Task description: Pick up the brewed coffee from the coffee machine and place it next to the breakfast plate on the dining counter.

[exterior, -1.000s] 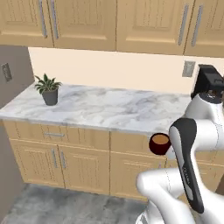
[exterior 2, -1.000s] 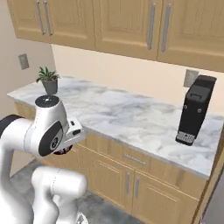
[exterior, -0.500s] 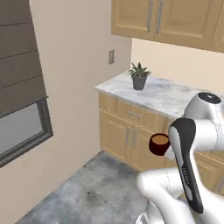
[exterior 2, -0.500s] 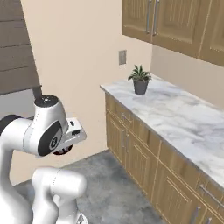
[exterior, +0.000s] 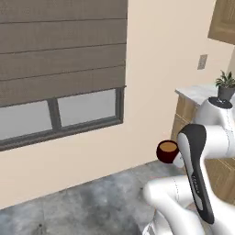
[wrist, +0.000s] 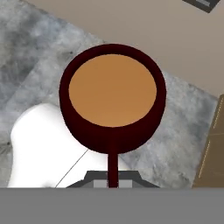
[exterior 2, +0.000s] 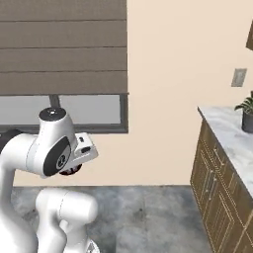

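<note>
Hand view, mug (wrist: 113, 103) handle between fingers (wrist: 100, 183)

blinds (exterior 2: 63, 47), window (exterior 2: 94, 109), marble counter (exterior 2: 230, 136), plant (exterior 2: 246, 112)

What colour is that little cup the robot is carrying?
The mug is dark red, filled with light brown coffee; the hand view shows it best.

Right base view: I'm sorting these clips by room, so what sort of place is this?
Most likely a home kitchen. A marble-topped counter on wooden cabinets runs along the right with a potted plant on it, and a window with a brown blind sits in a beige wall over grey stone flooring.
</note>
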